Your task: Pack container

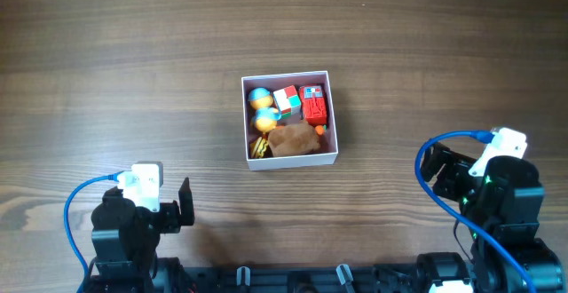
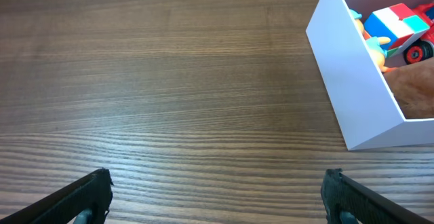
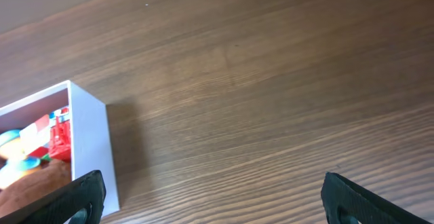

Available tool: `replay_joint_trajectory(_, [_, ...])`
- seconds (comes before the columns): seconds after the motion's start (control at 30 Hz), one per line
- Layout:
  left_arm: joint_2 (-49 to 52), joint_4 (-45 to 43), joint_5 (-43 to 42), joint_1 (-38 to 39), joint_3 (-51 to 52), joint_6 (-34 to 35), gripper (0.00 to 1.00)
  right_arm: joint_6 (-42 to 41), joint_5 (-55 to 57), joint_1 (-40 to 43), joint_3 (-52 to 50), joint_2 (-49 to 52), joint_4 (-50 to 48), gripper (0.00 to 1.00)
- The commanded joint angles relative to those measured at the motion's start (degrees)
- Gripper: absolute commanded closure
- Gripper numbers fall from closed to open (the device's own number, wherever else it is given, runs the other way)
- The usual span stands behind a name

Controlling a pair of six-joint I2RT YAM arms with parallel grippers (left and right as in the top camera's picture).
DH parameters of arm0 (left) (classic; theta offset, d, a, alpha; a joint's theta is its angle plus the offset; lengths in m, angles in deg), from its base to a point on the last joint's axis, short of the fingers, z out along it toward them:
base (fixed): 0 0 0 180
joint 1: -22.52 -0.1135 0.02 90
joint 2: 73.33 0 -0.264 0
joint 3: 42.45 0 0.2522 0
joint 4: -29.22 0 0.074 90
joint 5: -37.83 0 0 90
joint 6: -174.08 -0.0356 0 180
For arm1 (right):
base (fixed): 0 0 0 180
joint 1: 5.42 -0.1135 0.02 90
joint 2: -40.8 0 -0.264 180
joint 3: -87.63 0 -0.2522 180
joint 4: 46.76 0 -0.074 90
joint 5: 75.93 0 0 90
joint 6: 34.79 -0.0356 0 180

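The container (image 1: 334, 115) is a square white-walled box at the table's middle. It holds several small toys: a red truck (image 1: 314, 106), a red-white-green cube (image 1: 286, 99), two blue-and-orange balls (image 1: 263, 108), a brown plush piece (image 1: 295, 139) and small yellow-orange bits. It also shows in the left wrist view (image 2: 352, 88) and in the right wrist view (image 3: 88, 142). My left gripper (image 2: 217, 190) is open and empty over bare wood, near the front left. My right gripper (image 3: 213, 197) is open and empty, to the right of the container.
The wooden table (image 1: 133, 62) surrounds the container. Both arm bases with blue cables (image 1: 80, 213) stand at the front edge, left and right.
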Motion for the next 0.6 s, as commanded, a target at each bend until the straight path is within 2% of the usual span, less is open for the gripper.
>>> replay_joint_trajectory(0.0, [-0.5,-0.1,-1.1,-0.5,0.2,-0.9,0.00,-0.7,2.8,-1.5,-0.3,-5.7,0.5,0.00])
replay_joint_trajectory(0.17, [-0.5,-0.1,-1.1,-0.5,0.2,-0.9,0.00,-0.7,0.2,-1.6,-7.1,-23.0,-2.8,0.00])
replay_joint_trajectory(0.27, [-0.5,-0.1,-1.0,-0.5,0.2,-0.9,0.00,1.2,-3.3,-1.5,-18.1,-30.8,-16.2,0.00])
replay_joint_trajectory(0.3, [-0.5,-0.1,-1.1,-0.5,0.2,-0.9,0.00,3.2,-5.3,-1.5,-22.2,-31.9,-24.0,0.00])
replay_joint_trajectory(0.43, [-0.5,-0.1,-1.1,-0.5,0.2,-0.9,0.00,6.5,-7.8,-1.5,-33.0,-31.9,-48.1,0.00])
replay_joint_trajectory(0.57, [-0.5,-0.1,-1.1,-0.5,0.2,-0.9,0.00,6.9,-7.8,-0.9,-44.1,-32.0,-66.1,0.00])
